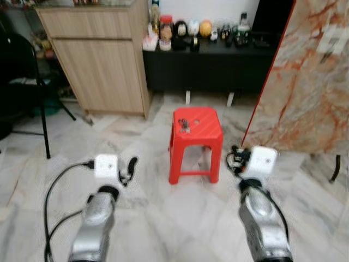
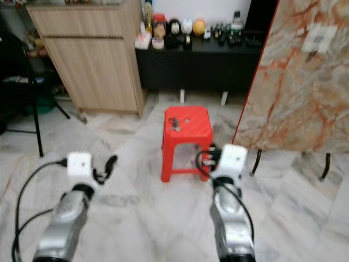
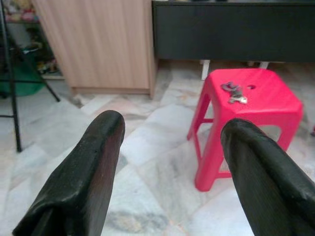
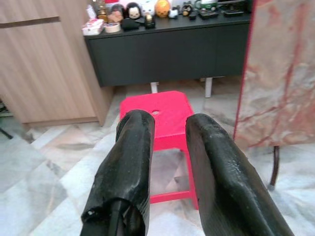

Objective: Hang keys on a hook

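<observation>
Standing on the pale marble floor [image 1: 163, 218], we are facing a red plastic stool [image 1: 195, 143], which we take as our landmark. Behind the stool and to its left, a light wooden cabinet [image 1: 101, 57] is rising against the wall. Directly behind the stool a low black sideboard [image 1: 210, 65] is carrying a row of jars and small ornaments. To the right of the stool a tall marble-patterned panel [image 1: 311, 82] is leaning upright, and far to the stool's left a black folding chair is resting on the floor.

We are holding our left gripper [image 3: 167, 162] short of the stool and to its left, its two black fingers spread wide apart and gripping nothing. We are holding our right gripper [image 4: 170, 162] short of the stool, just off its right front corner, its fingers parted by a narrow gap and also carrying nothing.

The keys [image 3: 234, 93] are lying on top of the stool's seat, near its small centre hole.
</observation>
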`<state>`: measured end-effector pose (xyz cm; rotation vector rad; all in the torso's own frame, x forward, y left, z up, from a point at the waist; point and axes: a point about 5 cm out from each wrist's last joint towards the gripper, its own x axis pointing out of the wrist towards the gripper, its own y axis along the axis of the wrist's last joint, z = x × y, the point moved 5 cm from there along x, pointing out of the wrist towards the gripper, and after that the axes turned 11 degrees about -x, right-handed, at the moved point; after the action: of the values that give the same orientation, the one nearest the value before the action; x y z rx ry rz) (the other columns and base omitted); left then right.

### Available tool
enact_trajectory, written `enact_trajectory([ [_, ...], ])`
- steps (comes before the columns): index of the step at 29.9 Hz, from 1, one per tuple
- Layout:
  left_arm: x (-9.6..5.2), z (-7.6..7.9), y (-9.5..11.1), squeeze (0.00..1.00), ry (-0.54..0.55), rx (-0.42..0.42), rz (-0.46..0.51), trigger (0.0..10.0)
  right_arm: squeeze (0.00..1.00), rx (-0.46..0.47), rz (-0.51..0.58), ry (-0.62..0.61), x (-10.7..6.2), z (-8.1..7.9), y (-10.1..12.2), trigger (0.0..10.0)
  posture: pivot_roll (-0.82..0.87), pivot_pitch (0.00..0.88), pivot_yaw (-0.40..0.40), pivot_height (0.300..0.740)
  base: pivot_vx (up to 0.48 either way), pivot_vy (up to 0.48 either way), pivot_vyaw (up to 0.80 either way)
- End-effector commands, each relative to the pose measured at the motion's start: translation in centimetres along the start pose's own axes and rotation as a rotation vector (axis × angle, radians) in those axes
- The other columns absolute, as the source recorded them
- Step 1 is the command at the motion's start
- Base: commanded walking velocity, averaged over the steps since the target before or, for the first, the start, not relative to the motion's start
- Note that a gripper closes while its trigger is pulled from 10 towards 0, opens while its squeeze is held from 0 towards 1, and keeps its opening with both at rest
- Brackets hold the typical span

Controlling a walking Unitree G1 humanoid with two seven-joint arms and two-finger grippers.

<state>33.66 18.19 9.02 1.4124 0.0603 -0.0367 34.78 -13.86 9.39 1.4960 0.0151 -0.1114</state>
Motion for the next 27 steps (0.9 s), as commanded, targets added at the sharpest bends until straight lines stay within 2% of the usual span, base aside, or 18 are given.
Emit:
enact_trajectory([
  [1, -0.2, 0.3, -1.0, 0.0, -0.008, -0.035, -0.03, 10.0, 0.0, 0.004, -0.011, -0.013, -0.1, 0.5, -0.4, 10.0, 0.07, 0.053, 0.016, 0.74, 0.0, 0.0, 0.0],
  [4, -0.4, -0.3, -1.6, 0.0, 0.001, -0.063, -0.047, 10.0, 0.0, 0.005, -0.011, -0.016, -0.1, 0.6, -0.5, 10.0, 0.06, 0.051, 0.016, 0.74, 0.0, 0.0, 0.0],
  [7, -0.5, -1.0, -2.4, 0.0, 0.007, -0.038, -0.079, 10.0, 0.0, 0.003, -0.013, -0.022, -0.2, 0.8, -0.6, 10.0, 0.06, 0.05, 0.015, 0.74, 0.0, 0.0, 0.0],
  [9, -0.7, -1.7, -3.5, 0.0, 0.007, 0.015, -0.12, 10.0, 0.0, 0.005, -0.006, -0.024, -0.2, 0.9, -0.4, 10.0, 0.06, 0.05, 0.015, 0.74, 0.0, 0.0, 0.0],
  [14, -1.6, -4.4, -6.9, 0.0, 0.057, 0.049, -0.239, 10.0, 0.0, 0.005, 0.004, -0.023, -0.1, 0.7, -0.2, 10.0, 0.06, 0.037, 0.02, 0.74, 0.0, 0.0, 0.0],
  [17, -2.0, -5.3, -7.2, 0.0, 0.082, 0.041, -0.243, 10.0, 0.0, 0.007, 0.006, -0.022, -0.2, 0.8, -0.1, 10.0, 0.06, 0.033, 0.019, 0.74, 0.0, 0.0, 0.0],
  [22, -1.3, -3.9, -5.4, 0.0, 0.038, -0.006, -0.158, 10.0, 0.0, -0.001, -0.001, -0.019, -0.2, 0.8, -0.4, 10.0, 0.07, 0.029, 0.016, 0.74, 0.0, 0.0, 0.0],
  [24, -1.1, -3.7, -5.6, 0.0, 0.035, -0.005, -0.155, 10.0, 0.0, -0.012, 0.007, -0.032, -0.3, 0.9, -0.3, 10.0, 0.07, 0.029, 0.016, 0.74, 0.0, 0.0, 0.0],
  [27, -1.0, -3.3, -5.8, 0.0, 0.02, -0.018, -0.156, 10.0, 0.0, -0.019, 0.038, 0.015, -0.1, 0.1, 0.5, 10.0, 0.06, 0.023, 0.017, 0.74, 0.314, 0.0, 0.8],
])
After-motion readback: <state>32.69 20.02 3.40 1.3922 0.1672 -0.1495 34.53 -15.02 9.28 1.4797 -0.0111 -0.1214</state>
